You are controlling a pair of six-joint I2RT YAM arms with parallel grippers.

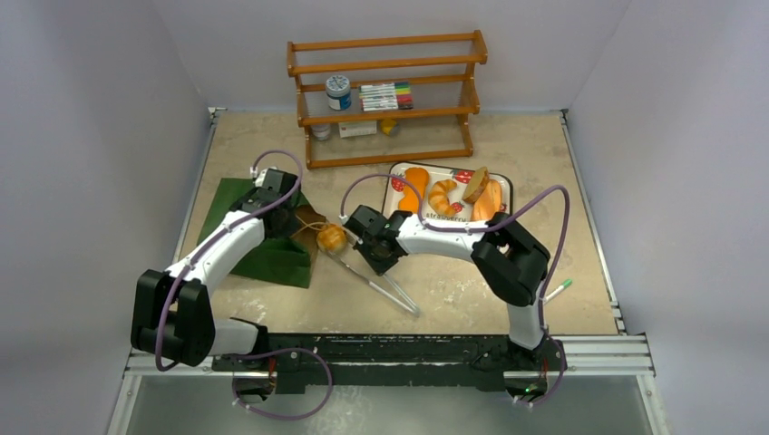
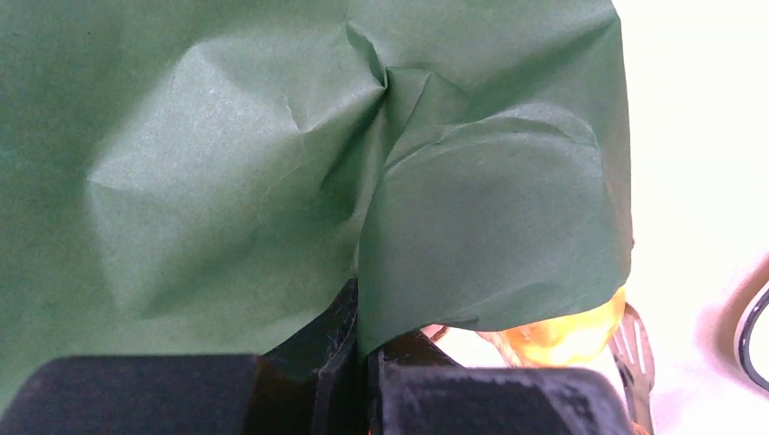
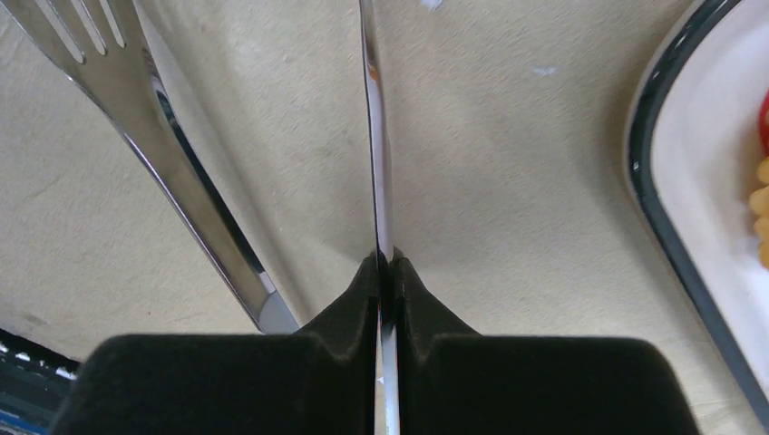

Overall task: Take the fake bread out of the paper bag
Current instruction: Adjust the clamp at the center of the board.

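The green paper bag (image 1: 258,240) lies flat on the left side of the table (image 1: 544,154), its brown-lined mouth turned to the right. The left fingers (image 1: 295,220) are pressed together on the bag's upper edge beside that mouth, and the left wrist view shows the green paper pinched between their black tips with no gap. A small round bun (image 1: 332,237) sits right at the opening, just outside the bag (in the left wrist view only a yellow sliver of it peeks out below the green fold). The right fingers (image 1: 376,254) are closed tight on metal tongs (image 1: 385,288) that rest on the table just right of the bun. In the right wrist view they grip one thin arm of the tongs edge-on, while the other arm, with its slotted tip, spreads away to the left. Further right and back, a white tray (image 3: 707,181) holds the other bread: a long orange piece (image 1: 414,188), a croissant (image 1: 442,196), a darker piece (image 1: 474,184) and a tan loaf (image 1: 490,201).
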